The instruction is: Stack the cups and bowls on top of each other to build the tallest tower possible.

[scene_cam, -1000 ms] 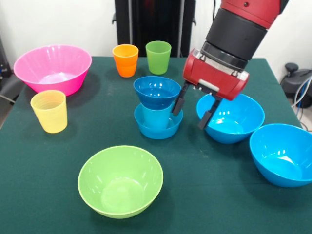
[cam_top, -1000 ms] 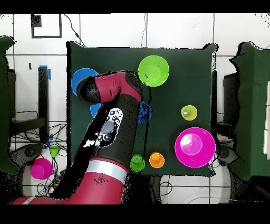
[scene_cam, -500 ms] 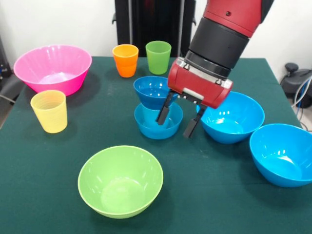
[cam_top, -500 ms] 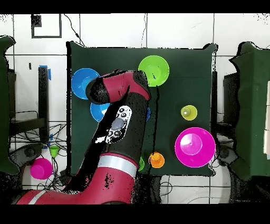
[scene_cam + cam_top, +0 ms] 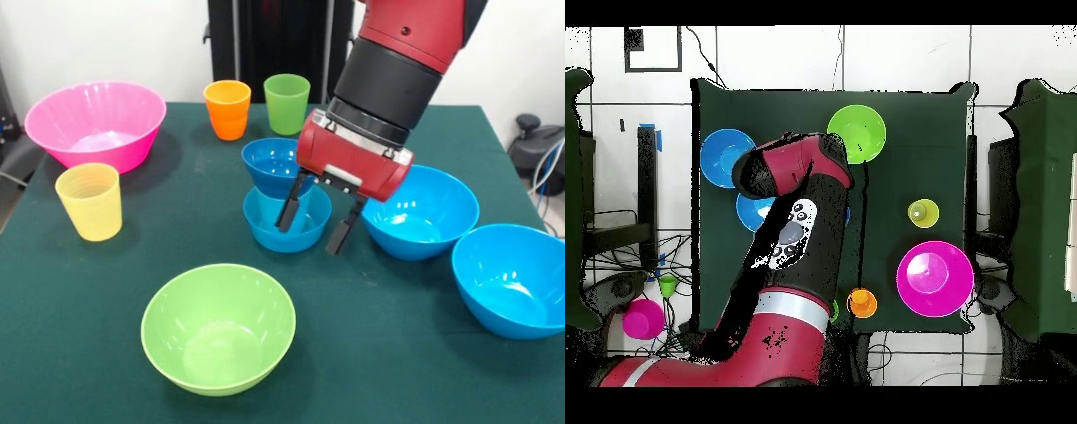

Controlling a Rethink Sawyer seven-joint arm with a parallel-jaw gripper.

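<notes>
In the front view the tower stands mid-table: a small light blue bowl [image 5: 281,231] holds a light blue cup, and a small dark blue bowl [image 5: 272,164] sits on the cup. My gripper [image 5: 312,225] is open at the tower's right side. One finger [image 5: 287,212] is in front of the cup and base bowl, and the other is outside the base bowl's rim. Loose cups are yellow [image 5: 89,201], orange [image 5: 227,109] and green [image 5: 287,103]. In the overhead view my arm [image 5: 800,220] hides the tower and gripper.
A pink bowl [image 5: 95,124] stands at the back left and a lime green bowl [image 5: 218,327] at the front. Two large blue bowls [image 5: 424,216] [image 5: 512,278] lie right of the gripper. The overhead view shows the lime bowl [image 5: 857,134], pink bowl [image 5: 935,279] and a blue bowl [image 5: 723,155].
My gripper has moved left from the large blue bowl to the tower, staying open. One finger now overlaps the cup and base bowl. Nothing else has moved.
</notes>
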